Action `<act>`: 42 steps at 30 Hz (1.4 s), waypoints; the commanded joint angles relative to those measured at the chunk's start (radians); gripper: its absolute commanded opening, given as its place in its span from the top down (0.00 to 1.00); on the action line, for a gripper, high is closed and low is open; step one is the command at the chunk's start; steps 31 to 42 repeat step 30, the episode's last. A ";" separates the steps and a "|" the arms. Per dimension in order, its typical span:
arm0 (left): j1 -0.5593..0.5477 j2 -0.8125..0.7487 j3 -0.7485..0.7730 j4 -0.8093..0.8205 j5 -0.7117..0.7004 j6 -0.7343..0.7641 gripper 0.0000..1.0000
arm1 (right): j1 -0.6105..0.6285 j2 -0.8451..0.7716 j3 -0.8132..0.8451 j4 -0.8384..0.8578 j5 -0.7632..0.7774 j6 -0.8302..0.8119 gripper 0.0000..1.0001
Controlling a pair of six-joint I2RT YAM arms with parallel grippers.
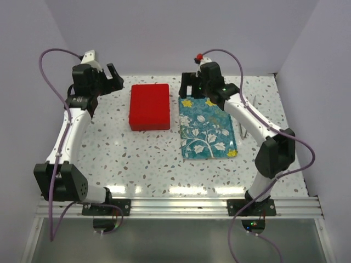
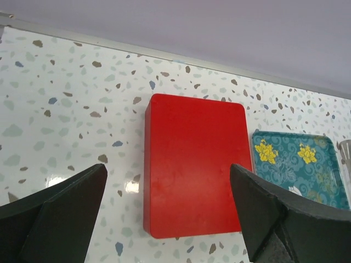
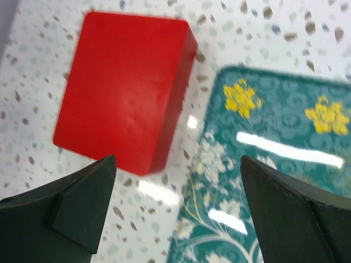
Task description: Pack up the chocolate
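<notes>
No chocolate shows in any view. A closed red box [image 1: 149, 107] lies on the speckled table, left of a teal flower-print tray [image 1: 207, 129] that looks bare. My left gripper [image 1: 113, 75] is open and empty, raised at the far left, beyond the box's far left corner. In the left wrist view the box [image 2: 194, 164] lies between its open fingers [image 2: 167, 170]. My right gripper [image 1: 193, 89] is open and empty above the tray's far edge. The right wrist view shows the box [image 3: 123, 87] and the tray [image 3: 274, 164] below the open gripper [image 3: 178, 159].
A thin clear object [image 1: 245, 118] lies to the right of the tray, under the right arm. A yellow printed flower [image 1: 232, 154] sits at the tray's near right corner. Lilac walls close the table at the back and on both sides.
</notes>
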 commanded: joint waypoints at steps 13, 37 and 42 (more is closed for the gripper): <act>-0.003 -0.295 -0.176 -0.074 -0.192 0.044 0.00 | -0.172 -0.499 -0.488 -0.114 0.154 -0.010 0.01; -0.001 -0.401 -0.196 -0.091 -0.258 0.027 0.00 | -0.195 -0.587 -0.496 -0.193 0.119 -0.069 0.01; -0.001 -0.401 -0.196 -0.091 -0.258 0.027 0.00 | -0.195 -0.587 -0.496 -0.193 0.119 -0.069 0.01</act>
